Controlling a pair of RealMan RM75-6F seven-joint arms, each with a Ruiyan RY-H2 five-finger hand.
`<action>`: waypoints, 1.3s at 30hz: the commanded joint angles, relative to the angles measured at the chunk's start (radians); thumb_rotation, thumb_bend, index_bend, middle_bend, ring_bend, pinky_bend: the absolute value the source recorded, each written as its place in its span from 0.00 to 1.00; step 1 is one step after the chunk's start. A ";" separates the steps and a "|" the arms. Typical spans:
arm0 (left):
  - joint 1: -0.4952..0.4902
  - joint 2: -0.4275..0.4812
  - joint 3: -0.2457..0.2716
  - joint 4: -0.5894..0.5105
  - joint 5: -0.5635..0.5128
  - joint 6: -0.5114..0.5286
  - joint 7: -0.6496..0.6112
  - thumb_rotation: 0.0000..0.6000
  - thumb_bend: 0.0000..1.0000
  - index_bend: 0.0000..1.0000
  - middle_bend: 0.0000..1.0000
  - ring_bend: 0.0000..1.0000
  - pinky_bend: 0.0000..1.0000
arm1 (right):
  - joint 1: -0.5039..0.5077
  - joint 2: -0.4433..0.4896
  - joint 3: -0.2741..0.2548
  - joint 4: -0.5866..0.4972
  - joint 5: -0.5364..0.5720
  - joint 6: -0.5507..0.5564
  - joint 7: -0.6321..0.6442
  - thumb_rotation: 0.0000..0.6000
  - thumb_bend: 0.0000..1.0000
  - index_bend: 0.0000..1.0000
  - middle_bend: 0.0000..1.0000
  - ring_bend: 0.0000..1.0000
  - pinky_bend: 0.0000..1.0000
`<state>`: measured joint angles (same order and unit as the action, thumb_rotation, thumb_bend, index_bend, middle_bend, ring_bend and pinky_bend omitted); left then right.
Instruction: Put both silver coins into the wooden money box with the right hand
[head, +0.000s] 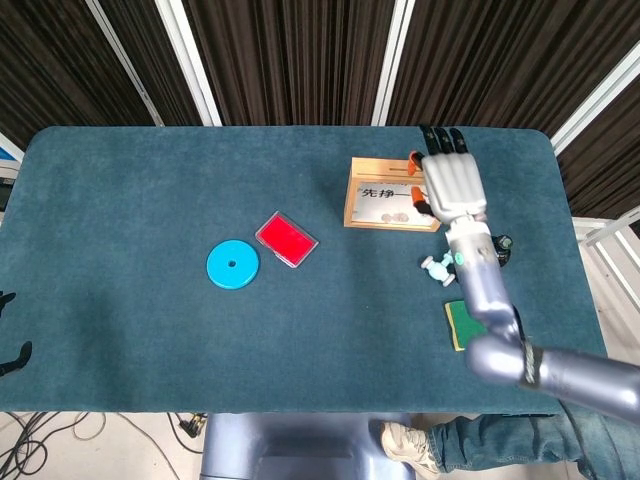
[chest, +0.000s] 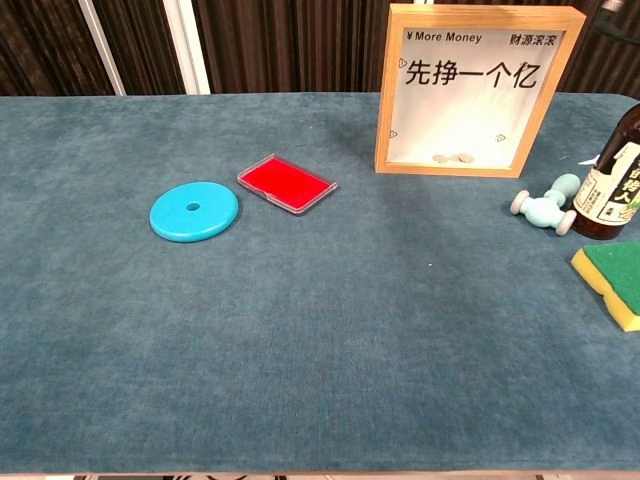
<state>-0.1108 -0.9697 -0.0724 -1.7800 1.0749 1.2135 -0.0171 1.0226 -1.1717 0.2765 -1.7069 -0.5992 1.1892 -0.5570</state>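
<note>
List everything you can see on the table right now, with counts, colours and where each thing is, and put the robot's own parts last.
money box: 1, wooden frame with white front, standing far right of centre
coins: 3, silver, side by side at the bottom inside the money box
disc: 1, blue with a centre hole, left of centre
case: 1, red in a clear shell, just right of the disc
roller: 1, pale teal, right of the money box
bottle: 1, dark with a label, far right edge
sponge: 1, green over yellow, near right edge
table: 1, dark teal cloth
right hand: 1, white with dark fingertips, fingers spread, holding nothing, over the money box's right end
</note>
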 joint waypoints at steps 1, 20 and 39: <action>0.001 -0.001 0.001 0.001 0.004 0.003 0.002 1.00 0.40 0.10 0.00 0.00 0.00 | -0.181 0.047 -0.111 -0.179 -0.226 0.196 0.082 1.00 0.51 0.41 0.02 0.00 0.00; 0.010 -0.011 0.024 0.031 0.123 0.061 0.027 1.00 0.40 0.10 0.00 0.00 0.00 | -0.673 -0.116 -0.430 -0.014 -0.683 0.587 0.223 1.00 0.51 0.19 0.02 0.00 0.00; 0.026 -0.055 0.019 0.129 0.257 0.184 0.036 1.00 0.40 0.09 0.00 0.00 0.00 | -0.818 -0.152 -0.392 0.167 -0.757 0.601 0.304 1.00 0.51 0.19 0.02 0.00 0.00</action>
<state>-0.0834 -1.0218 -0.0519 -1.6566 1.3254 1.3935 0.0224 0.2080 -1.3280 -0.1196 -1.5358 -1.3522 1.7942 -0.2587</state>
